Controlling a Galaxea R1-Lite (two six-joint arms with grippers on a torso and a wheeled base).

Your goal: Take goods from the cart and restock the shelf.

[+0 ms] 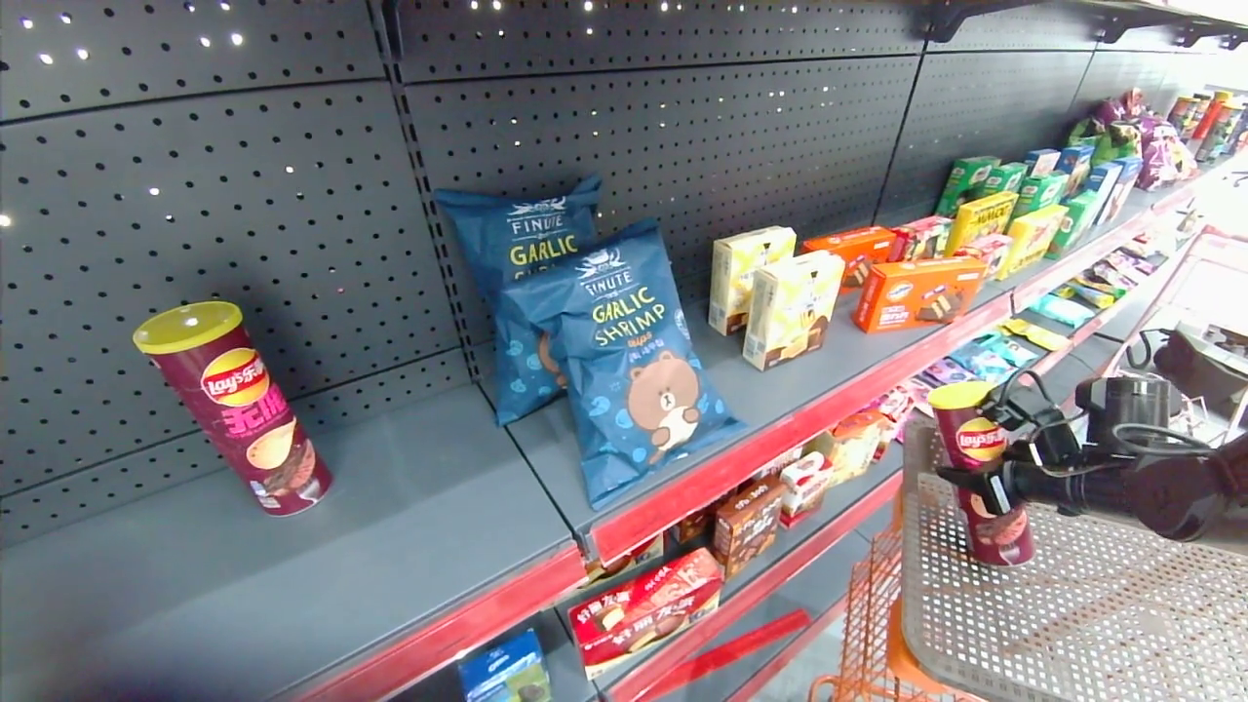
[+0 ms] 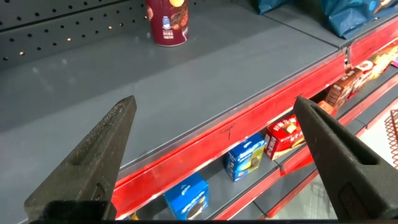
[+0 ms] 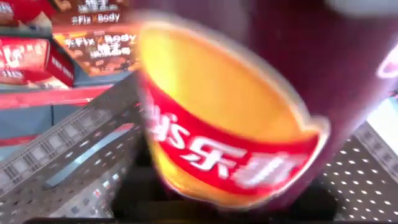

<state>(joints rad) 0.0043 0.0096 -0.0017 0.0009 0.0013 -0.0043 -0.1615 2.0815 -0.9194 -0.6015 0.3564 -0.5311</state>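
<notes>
A maroon chip can with a yellow lid [image 1: 239, 409] stands upright at the left of the grey shelf board [image 1: 409, 507]; the left wrist view shows its base [image 2: 166, 22] at the back of that board. My left gripper [image 2: 214, 106] hangs open over the shelf's red front edge, nothing between its fingers. A second, matching chip can [image 1: 978, 439] stands in the cart's white mesh basket [image 1: 1072, 624]. My right gripper [image 1: 985, 478] sits around its middle, opening to let it go. That can's label [image 3: 249, 124] is very close in the right wrist view.
Two blue shrimp-chip bags [image 1: 624, 361] lean against the pegboard to the right of the bare shelf stretch. Yellow boxes [image 1: 790, 307] and orange boxes [image 1: 916, 292] follow further right. Lower shelves hold red snack boxes [image 1: 643, 604] and blue cookie boxes [image 2: 245, 155].
</notes>
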